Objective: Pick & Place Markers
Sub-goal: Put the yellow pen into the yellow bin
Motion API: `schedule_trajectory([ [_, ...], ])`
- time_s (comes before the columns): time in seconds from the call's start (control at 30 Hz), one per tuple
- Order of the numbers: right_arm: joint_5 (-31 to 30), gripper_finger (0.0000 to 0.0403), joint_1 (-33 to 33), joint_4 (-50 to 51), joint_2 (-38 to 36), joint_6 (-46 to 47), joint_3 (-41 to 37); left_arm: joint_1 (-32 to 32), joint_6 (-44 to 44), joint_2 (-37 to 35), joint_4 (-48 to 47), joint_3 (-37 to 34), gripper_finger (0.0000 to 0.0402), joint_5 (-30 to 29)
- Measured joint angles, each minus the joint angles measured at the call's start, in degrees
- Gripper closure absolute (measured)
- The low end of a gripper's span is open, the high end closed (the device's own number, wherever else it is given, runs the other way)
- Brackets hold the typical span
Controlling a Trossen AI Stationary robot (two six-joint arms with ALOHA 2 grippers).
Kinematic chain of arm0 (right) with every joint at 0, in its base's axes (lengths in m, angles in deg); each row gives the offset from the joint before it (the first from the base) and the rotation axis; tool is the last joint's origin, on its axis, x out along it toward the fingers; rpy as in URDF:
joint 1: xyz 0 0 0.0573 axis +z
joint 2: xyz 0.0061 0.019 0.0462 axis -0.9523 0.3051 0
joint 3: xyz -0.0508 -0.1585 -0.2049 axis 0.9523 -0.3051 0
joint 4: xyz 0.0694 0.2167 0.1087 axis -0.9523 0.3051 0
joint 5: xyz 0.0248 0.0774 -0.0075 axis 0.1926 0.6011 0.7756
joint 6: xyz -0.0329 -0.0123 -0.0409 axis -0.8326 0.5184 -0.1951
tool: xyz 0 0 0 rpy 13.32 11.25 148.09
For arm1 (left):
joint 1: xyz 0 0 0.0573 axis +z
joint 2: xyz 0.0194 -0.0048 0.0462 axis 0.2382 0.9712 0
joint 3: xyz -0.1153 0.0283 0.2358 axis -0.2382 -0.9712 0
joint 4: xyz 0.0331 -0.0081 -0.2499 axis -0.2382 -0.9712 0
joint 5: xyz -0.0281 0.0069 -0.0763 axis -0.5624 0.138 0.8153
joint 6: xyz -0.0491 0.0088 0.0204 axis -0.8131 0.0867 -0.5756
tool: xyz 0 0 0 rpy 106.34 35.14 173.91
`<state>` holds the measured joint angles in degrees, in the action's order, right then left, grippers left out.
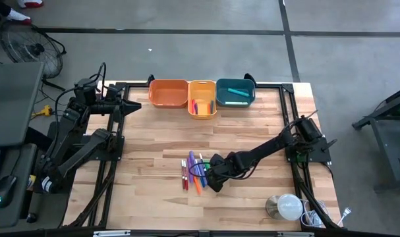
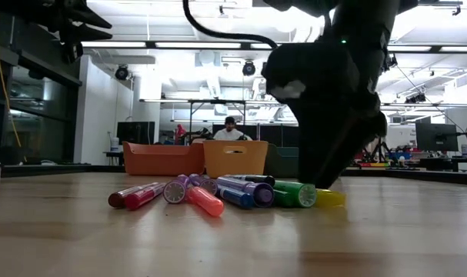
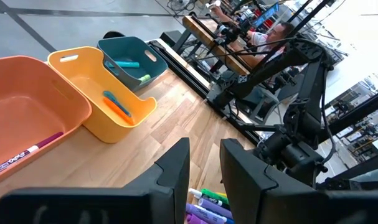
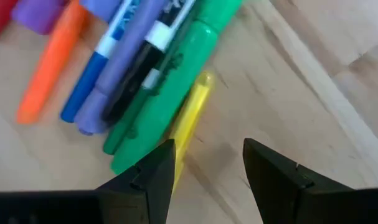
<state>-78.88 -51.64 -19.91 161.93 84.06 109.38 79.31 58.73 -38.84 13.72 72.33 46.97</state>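
Note:
Several markers (image 1: 194, 172) lie side by side in a pile on the wooden table, just near of its middle: red, pink, purple, orange, blue, green (image 4: 170, 106) and yellow (image 4: 192, 118). My right gripper (image 4: 204, 168) is open and low over the pile's right edge (image 2: 325, 181). One finger (image 4: 154, 171) stands over the yellow marker's end, the other over bare wood. My left gripper (image 3: 204, 168) is open and raised near the table's far left (image 1: 130, 105). More markers lie in the orange bin (image 3: 27, 152), the yellow bin (image 1: 200, 105) and the teal bin (image 1: 238, 91). My right gripper comes down slanting from the table's right, and one finger (image 4: 154, 171) covers the end of the yellow marker (image 4: 182, 146), which lies flat on the table. Whether that finger touches the marker, I cannot tell.
Three bins stand in a row at the far edge: orange (image 1: 168, 92), yellow (image 1: 202, 89), teal (image 1: 235, 99). A white round lamp-like object (image 1: 288, 206) with cables sits at the near right corner. A person (image 2: 230, 129) sits beyond the table. Bare wood lies left of the pile.

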Motion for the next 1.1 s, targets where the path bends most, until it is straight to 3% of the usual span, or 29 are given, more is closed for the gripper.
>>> schedule_trajectory([
  [0.43,0.5,0.0226,0.8,-0.2,0.0,0.7,-1.7,0.0,0.0,0.0,0.0,0.0,0.0314,0.0],
  [0.8,2.3,0.0226,1.2,4.0,-0.1,-14.1,-1.6,0.0,2.1,0.0,-3.4,0.0,0.0314,-0.1],
  [1.1,4.5,0.0226,-2.0,4.3,0.1,-10.3,0.2,0.0,4.1,0.0,-6.1,0.0,0.0314,-0.3],
])
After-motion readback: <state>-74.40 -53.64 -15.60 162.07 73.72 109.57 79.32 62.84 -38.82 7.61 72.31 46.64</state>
